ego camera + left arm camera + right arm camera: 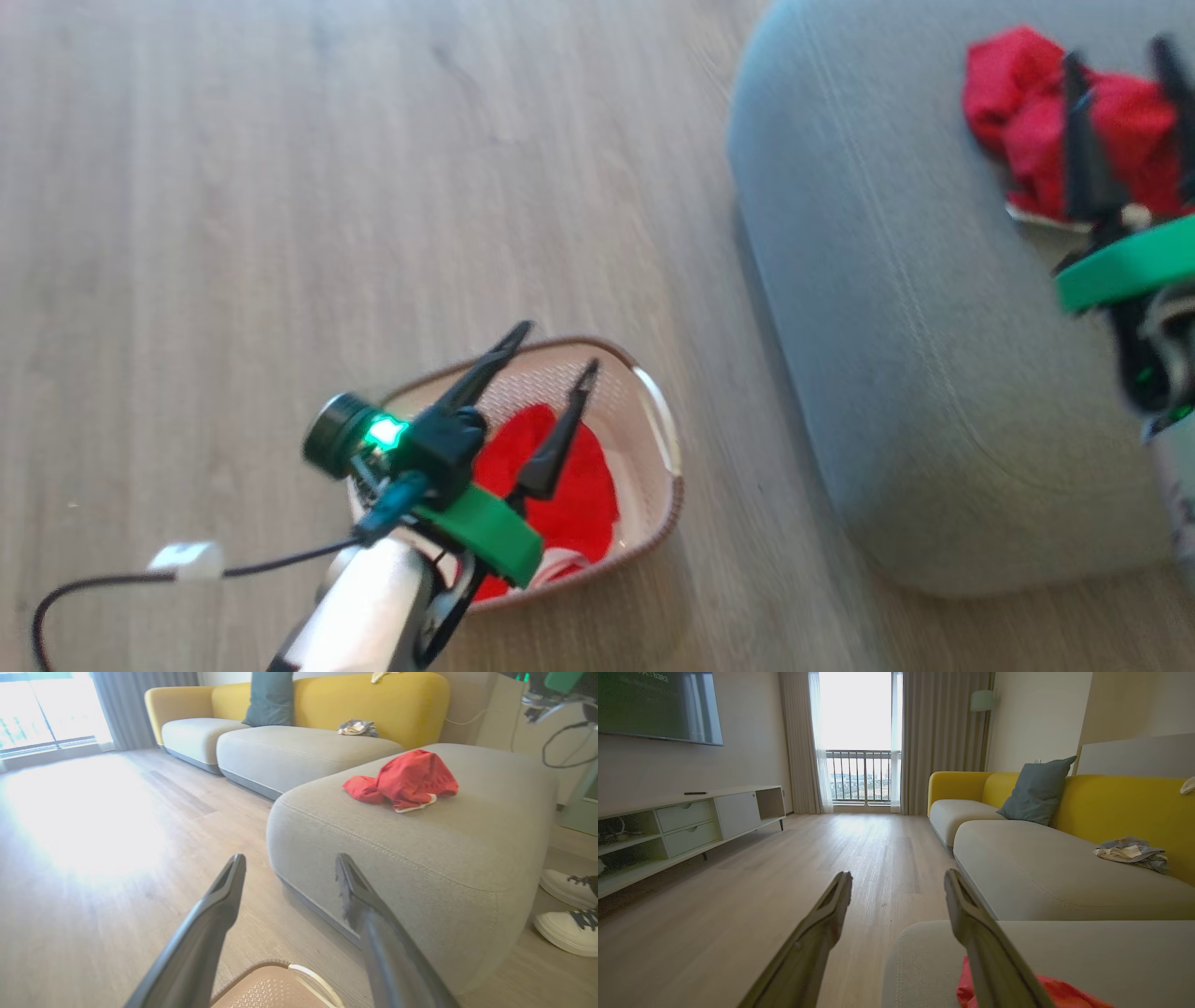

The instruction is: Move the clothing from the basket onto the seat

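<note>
Two red garments sit in different places. The basket garment point(569, 495) lies crumpled in the cream perforated basket point(665, 420) on the wood floor point(280, 187), low in my head view at about 6 o'clock. The seat garment point(1022, 112) is bunched on the grey seat point(887, 327), up at 2 o'clock from the basket, with a strip of white trim showing at its near edge.

My left gripper point(556, 346) hangs above the basket with its fingers apart and nothing between them. One finger crosses over the red cloth and the other over the brown braided rim at 11 o'clock. A dark cable with a white tag point(187, 558) trails off the arm toward 9 o'clock.

My right gripper point(1116, 51) is over the seat, fingers spread and empty, lying across the seat garment in the picture. I cannot tell whether they touch the cloth.

From the left wrist, the seat's rounded corner stands between the basket rim point(261, 970) and the red heap. A person's white shoes point(567, 931) stand on the floor at 4 o'clock, just beside the seat.

Beyond it runs a yellow-backed sofa point(373, 700) with a teal cushion point(271, 697) and a crumpled grey cloth point(357, 727). The right wrist also shows a low TV stand point(691, 821) at 9 o'clock and a balcony door point(859, 742) at 12.
</note>
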